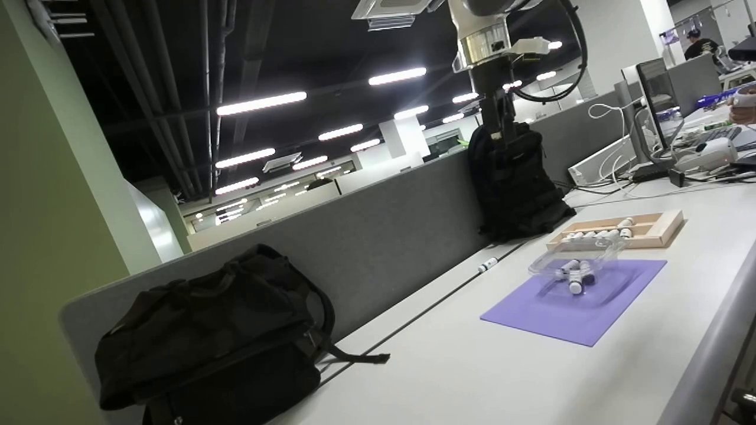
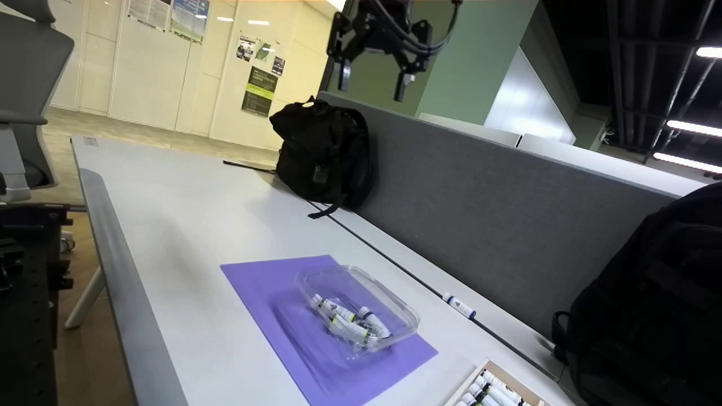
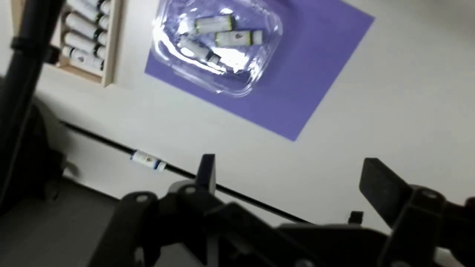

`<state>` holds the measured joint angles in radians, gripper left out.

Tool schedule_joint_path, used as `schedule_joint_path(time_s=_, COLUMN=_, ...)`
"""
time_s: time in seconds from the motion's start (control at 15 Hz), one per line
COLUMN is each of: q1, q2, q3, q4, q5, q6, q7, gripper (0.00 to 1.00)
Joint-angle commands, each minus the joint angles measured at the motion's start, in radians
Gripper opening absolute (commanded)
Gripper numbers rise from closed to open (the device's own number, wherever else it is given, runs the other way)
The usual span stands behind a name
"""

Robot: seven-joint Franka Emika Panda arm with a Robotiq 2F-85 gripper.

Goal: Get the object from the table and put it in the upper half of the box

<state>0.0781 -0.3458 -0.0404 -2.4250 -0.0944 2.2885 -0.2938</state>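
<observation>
A small white tube with blue bands [image 1: 488, 265] [image 2: 459, 306] [image 3: 146, 159] lies on its side on the off-white table [image 1: 472, 366] [image 2: 186, 225] [image 3: 408, 111], along the dark slot near the divider. The pale wooden box [image 1: 670, 229] [image 3: 113, 40] holds several white tubes in its sections. Only a corner of the box [image 2: 489, 365] shows in an exterior view. High above the table, my gripper [image 1: 499, 134] [image 2: 371, 93] [image 3: 289, 159] is open, its fingers wide apart with nothing between them. In the wrist view the tube appears to the left of both fingers.
Several tubes rest in a clear plastic container [image 1: 534, 265] [image 2: 409, 318] [image 3: 272, 55] on a purple mat [image 1: 567, 319] [image 2: 254, 287] [image 3: 315, 85]. Black backpacks [image 1: 520, 183] [image 1: 218, 342] [image 2: 321, 152] [image 2: 660, 304] lean on the grey divider [image 1: 401, 230] [image 2: 479, 197]. Beyond the box stand a monitor [image 1: 658, 94] and cables.
</observation>
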Motion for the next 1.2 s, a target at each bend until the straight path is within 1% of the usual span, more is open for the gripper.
schedule_joint_path(time_s=0.0, q1=-0.063, q2=0.198, q3=0.041, q4=0.202, q5=-0.197, q6=0.084, q7=0.028, gripper=1.0)
schedule_joint_path(time_s=0.13, q1=-0.096, q2=0.281, q3=0.052, q4=0.299, q5=-0.347, q6=0.131, q7=0.084, gripper=1.0)
schedule_joint_path(time_s=0.2, q1=-0.068, q2=0.19, q3=0.035, q4=0.182, q5=-0.248, q6=0.125, q7=0.026, gripper=1.0)
schedule_joint_path(time_s=0.27, q1=-0.075, q2=0.221, q3=0.035, q4=0.211, q5=-0.261, q6=0.132, q7=0.031, gripper=1.0)
schedule_joint_path(time_s=0.33, q1=-0.074, q2=0.231, q3=0.035, q4=0.212, q5=-0.256, q6=0.132, q7=0.027, gripper=1.0)
schedule_joint_path(time_s=1.13, q1=-0.071, q2=0.211, q3=0.037, q4=0.195, q5=-0.256, q6=0.131, q7=0.027, gripper=1.0)
